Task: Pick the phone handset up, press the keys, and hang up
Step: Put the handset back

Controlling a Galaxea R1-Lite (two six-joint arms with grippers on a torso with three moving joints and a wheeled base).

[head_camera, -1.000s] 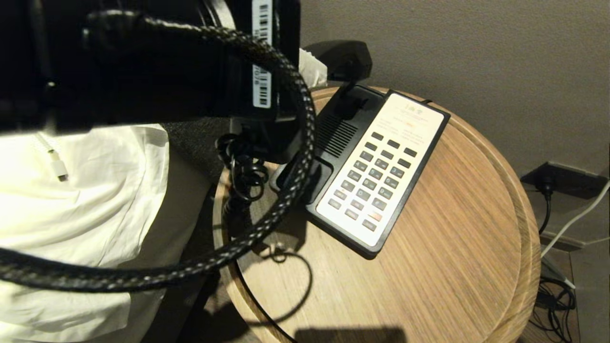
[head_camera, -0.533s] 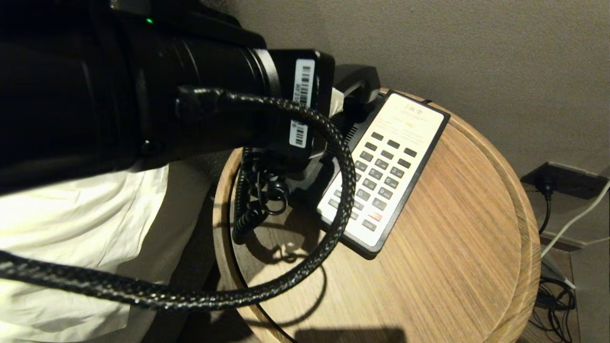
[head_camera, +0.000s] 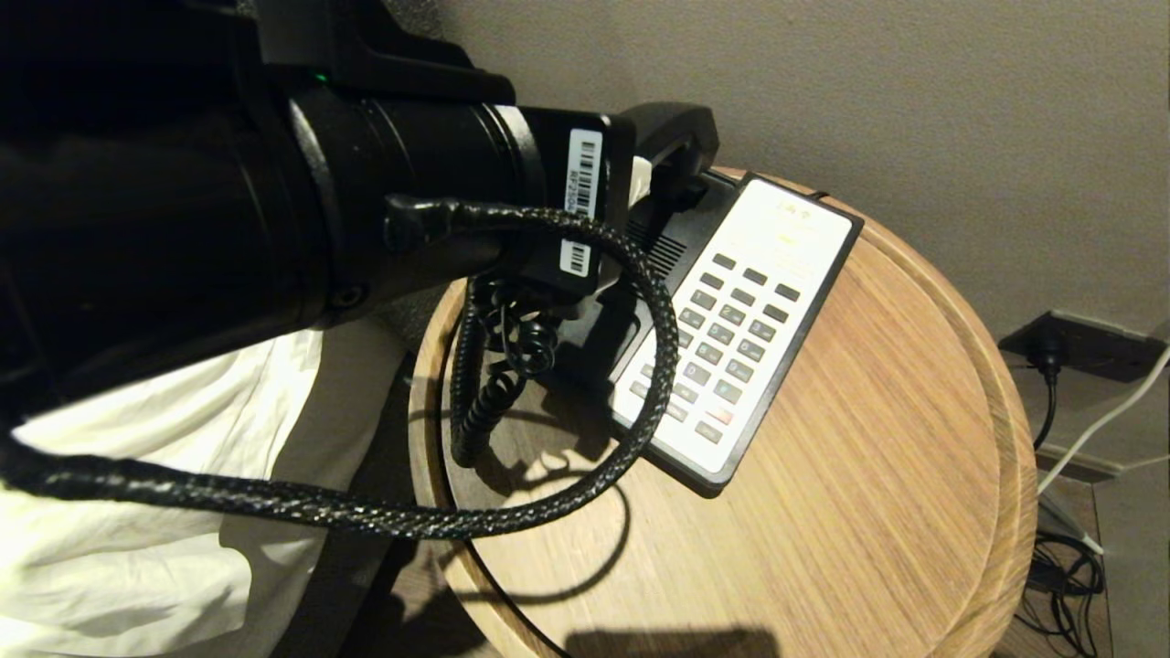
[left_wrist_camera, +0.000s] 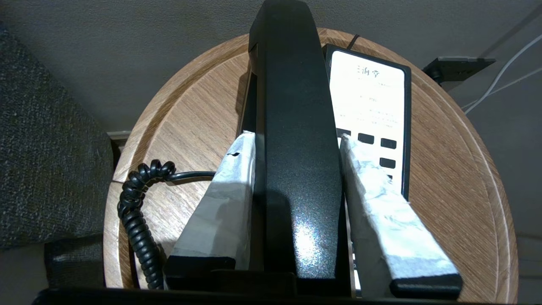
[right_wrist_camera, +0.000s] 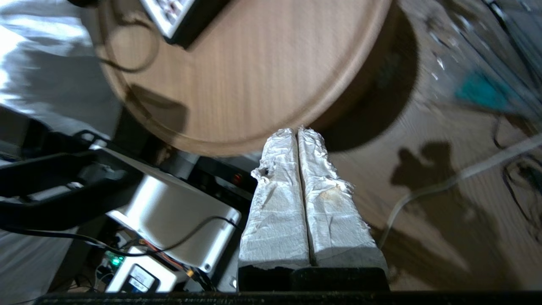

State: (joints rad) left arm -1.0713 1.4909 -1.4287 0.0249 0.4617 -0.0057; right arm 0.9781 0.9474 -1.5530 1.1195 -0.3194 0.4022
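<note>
Black handset (left_wrist_camera: 296, 140) sat clamped btwn the left gripper (left_wrist_camera: 296, 142) fingers, just above the phone base (head_camera: 740, 329) cradle on the round wood table (head_camera: 868, 475). Right gripper (right_wrist_camera: 298, 135) hung off the table edge, fingers pressed together, empty.

Left fingers (left_wrist_camera: 241, 169) spread apart, right fingers (right_wrist_camera: 292, 169) pressed together

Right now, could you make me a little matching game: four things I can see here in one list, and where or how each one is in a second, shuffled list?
Things:
1. phone handset
2. coiled cord
3. right gripper
4. phone base

States:
A. jaws pressed together, empty, off the table's edge
B. clamped between the left gripper's jaws
C. lying flat on the round table
D. curled on the wood beside the phone

Pairs: 1-B, 2-D, 3-A, 4-C
</note>
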